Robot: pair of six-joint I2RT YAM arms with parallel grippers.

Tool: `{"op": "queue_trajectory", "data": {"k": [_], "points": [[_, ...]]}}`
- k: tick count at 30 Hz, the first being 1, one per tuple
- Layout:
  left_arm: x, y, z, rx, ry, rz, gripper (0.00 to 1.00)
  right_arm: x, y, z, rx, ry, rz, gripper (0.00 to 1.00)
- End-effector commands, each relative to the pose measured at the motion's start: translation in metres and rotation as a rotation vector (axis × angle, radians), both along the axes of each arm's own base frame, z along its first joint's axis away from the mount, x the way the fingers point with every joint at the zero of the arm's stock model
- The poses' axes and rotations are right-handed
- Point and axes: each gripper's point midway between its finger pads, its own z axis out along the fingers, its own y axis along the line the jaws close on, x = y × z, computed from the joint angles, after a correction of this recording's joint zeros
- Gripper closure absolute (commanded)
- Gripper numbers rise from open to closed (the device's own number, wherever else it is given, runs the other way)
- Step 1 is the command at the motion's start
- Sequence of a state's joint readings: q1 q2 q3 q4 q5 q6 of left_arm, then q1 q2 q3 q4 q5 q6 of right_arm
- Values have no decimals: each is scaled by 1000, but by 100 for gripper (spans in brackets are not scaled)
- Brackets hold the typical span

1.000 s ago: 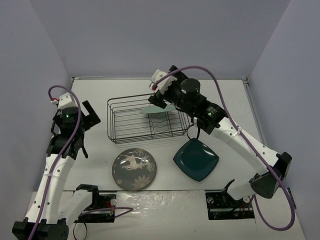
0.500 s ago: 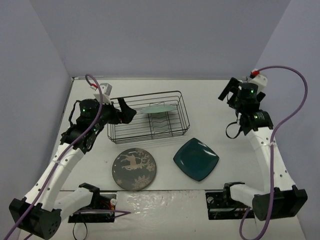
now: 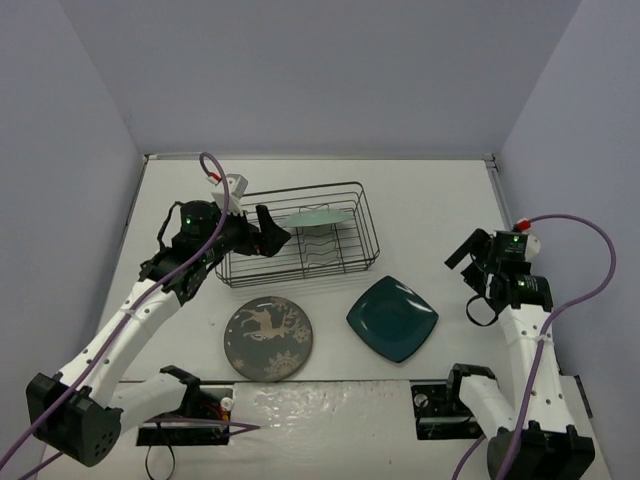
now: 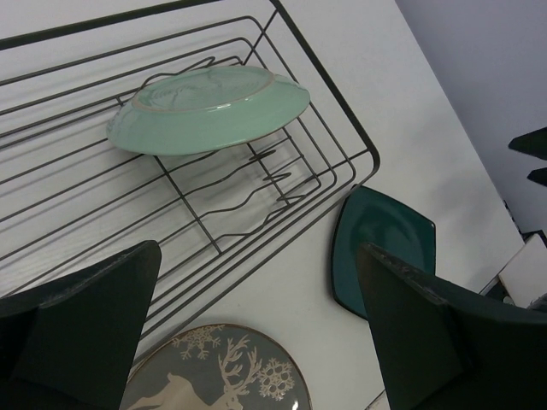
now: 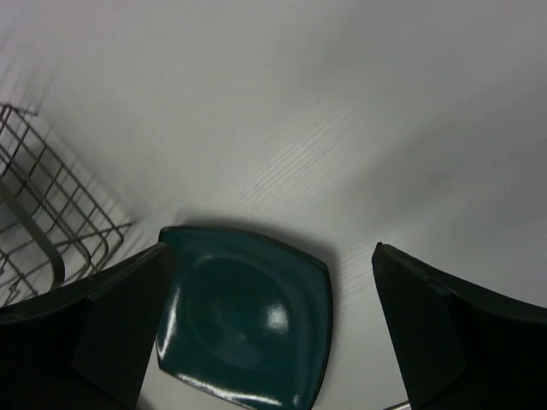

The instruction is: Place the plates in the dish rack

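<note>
A: From overhead, how far along is it?
B: One of three, I'd judge. The mint-green plate [image 3: 322,216] is inside the dish rack [image 3: 300,280], toward its right end. The deer-pattern plate [image 3: 268,338] and the teal plate [image 3: 392,318] lie flat on the counter [image 3: 430,200], just in front of the rack.
A: And the claws?
B: Both gape wide with nothing in them. The left claw [image 3: 268,230] hangs over the rack's left part. The right claw [image 3: 468,278] is off to the right of the teal plate, apart from it.
A: What does the left wrist add?
B: The mint-green plate [image 4: 209,109] stands on edge between the wavy slot wires, leaning a little.
A: The right wrist?
B: The teal plate [image 5: 244,312] lies framed between the right claw's spread jaws, with a rack corner at left. The deer-pattern plate is out of that view.
</note>
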State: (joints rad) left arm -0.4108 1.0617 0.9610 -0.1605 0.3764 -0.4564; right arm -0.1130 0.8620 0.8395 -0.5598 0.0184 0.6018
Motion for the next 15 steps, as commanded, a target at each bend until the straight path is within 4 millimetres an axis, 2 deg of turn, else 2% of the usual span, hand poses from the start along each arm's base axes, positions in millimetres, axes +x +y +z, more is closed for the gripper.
{"op": "queue_trajectory", "data": {"k": [1, 3, 5, 15], "points": [[5, -14, 22, -29, -86, -45, 3, -25, 48, -47, 269, 135, 180, 0], [5, -16, 21, -28, -83, -51, 3, -36, 47, -63, 287, 172, 183, 0], [4, -19, 21, -28, -86, -61, 3, -42, 50, -69, 316, 186, 205, 0], [6, -25, 22, -30, -88, -70, 3, -46, 65, -101, 461, 185, 189, 0]]}}
